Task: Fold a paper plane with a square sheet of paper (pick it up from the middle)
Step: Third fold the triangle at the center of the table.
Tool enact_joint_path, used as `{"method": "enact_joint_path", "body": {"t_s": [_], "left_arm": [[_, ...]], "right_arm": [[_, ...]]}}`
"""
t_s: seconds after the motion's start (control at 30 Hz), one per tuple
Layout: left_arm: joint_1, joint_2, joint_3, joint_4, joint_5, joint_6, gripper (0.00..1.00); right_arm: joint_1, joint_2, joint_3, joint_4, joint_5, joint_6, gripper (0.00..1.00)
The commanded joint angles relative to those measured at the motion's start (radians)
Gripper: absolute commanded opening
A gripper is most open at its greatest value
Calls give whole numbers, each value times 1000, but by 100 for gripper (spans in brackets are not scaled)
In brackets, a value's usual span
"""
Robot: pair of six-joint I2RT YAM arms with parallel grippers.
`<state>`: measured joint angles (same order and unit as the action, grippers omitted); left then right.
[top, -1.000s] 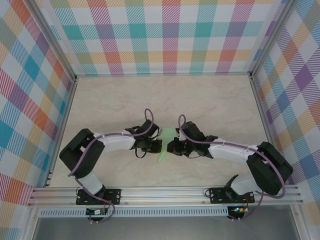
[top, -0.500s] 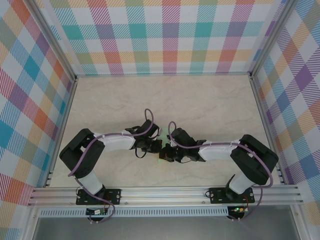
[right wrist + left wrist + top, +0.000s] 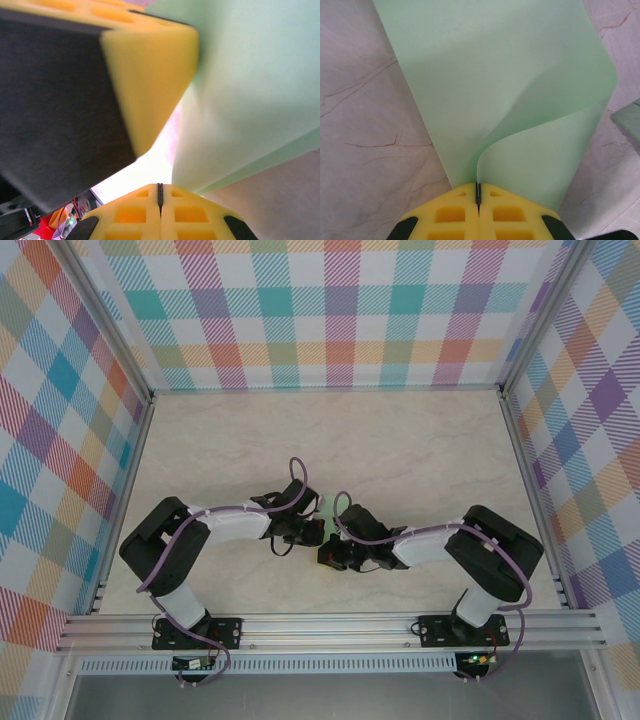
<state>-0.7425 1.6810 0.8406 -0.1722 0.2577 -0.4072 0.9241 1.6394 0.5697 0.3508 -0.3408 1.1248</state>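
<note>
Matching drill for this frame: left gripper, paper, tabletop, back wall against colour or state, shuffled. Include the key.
1. left gripper
2. sheet of paper
3. tabletop
4. back wall

A. multicolour plaid
B. pale green, one side curled over
C. shut on the sheet's edge
D. beige marble pattern

Pairs: 1-C, 2-B, 3-D, 4-A

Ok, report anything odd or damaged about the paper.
The square sheet of paper is not lying flat: pinched in the left gripper's shut jaws, one side bows over in a loose curl, uncreased. No tear or crumpling visible.
</note>
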Motion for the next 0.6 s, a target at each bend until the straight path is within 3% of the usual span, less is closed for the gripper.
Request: {"method": "enact_joint_path", "body": {"t_s": [0.0,0.37,0.57], "left_arm": [[6,36,-14,-7,15,-2,0],[6,34,-18,-8,20,-1,0],[7,35,-21,-7,21,-1,0]], "right_arm": [[6,26,-18,91,8,20,5],[6,76,-37,72,35,17,5],[5,29,-34,18,49,5,5]]}}
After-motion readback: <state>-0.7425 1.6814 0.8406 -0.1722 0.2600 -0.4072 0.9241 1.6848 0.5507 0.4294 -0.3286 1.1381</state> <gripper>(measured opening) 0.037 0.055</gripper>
